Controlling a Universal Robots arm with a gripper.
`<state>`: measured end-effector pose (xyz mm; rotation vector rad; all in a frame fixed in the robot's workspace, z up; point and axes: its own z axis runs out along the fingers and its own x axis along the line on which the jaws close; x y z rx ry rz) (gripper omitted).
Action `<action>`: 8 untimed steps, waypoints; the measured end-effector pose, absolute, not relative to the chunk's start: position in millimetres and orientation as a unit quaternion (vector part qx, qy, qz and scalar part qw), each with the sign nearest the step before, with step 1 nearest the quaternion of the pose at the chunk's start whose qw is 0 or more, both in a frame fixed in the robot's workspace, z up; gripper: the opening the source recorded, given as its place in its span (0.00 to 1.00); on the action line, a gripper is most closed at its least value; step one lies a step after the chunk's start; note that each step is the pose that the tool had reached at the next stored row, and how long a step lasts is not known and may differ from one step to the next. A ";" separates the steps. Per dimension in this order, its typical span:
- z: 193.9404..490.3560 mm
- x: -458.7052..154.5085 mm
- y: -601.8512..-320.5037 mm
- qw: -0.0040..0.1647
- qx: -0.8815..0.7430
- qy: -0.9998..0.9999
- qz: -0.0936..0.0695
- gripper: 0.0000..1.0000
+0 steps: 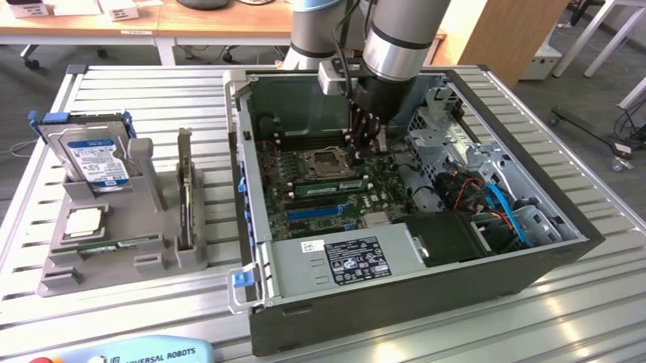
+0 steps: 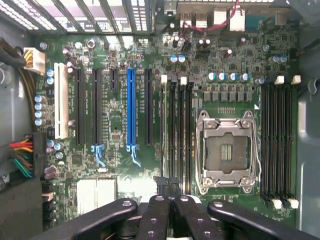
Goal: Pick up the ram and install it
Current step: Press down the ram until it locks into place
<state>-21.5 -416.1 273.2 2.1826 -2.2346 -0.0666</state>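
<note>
The surface was a slatted metal top of pale grey ribs. An open computer case lay on its side across the middle and the exterior view's right. Well apart from it, toward the exterior view's left, sat a grey plastic holder with slots. At the near edge, a light blue pendant rested on the slats.

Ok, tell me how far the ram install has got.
Done, it seems: the ram stands in a motherboard slot beside the empty processor socket, inside the computer case. In hand: the gripper is shut above one end of that bank of slots, with nothing visibly held. Left: I cannot tell whether the stick is pressed fully home and latched.
</note>
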 end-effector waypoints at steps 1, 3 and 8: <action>273.2 -19.9 -416.1 0.009 0.699 -0.715 -0.021 0.10; 273.1 -16.5 -416.1 0.009 0.699 -0.715 -0.021 0.10; 273.1 -6.7 -416.1 0.008 0.699 -0.715 -0.021 0.10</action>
